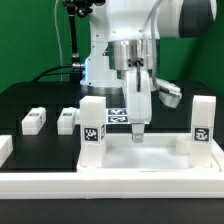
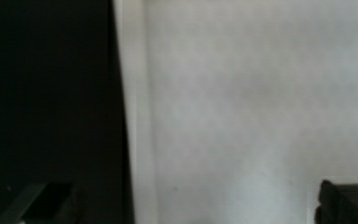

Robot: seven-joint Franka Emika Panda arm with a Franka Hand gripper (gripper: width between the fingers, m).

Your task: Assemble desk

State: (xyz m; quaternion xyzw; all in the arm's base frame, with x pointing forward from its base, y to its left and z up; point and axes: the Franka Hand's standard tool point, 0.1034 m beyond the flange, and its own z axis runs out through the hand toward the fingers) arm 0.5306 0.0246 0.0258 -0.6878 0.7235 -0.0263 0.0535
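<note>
Jaws: spread wide, empty, pointing down over the top.
Top (image 1: pixel 160 158): lay rim up near the bench's (image 1: pixel 35 95) front edge; its white surface (image 2: pixel 247 100) filled most of the wrist view.
Upright legs: one (image 1: pixel 93 120) at the top's left corner, the other (image 1: pixel 202 121) at the exterior view's right.
Loose legs: three (image 1: pixel 33 120) (image 1: pixel 68 119) lay on the bench, toward the exterior view's left edge.

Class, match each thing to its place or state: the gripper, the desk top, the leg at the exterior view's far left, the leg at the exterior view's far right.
Things: 1 gripper; 2 desk top; 3 far-left leg; 4 far-right leg.
States: A lying on the black table; B standing upright at a desk top corner; C open, pointing down; D white, below the gripper.
Pairs: 1-C, 2-D, 3-A, 4-B.
</note>
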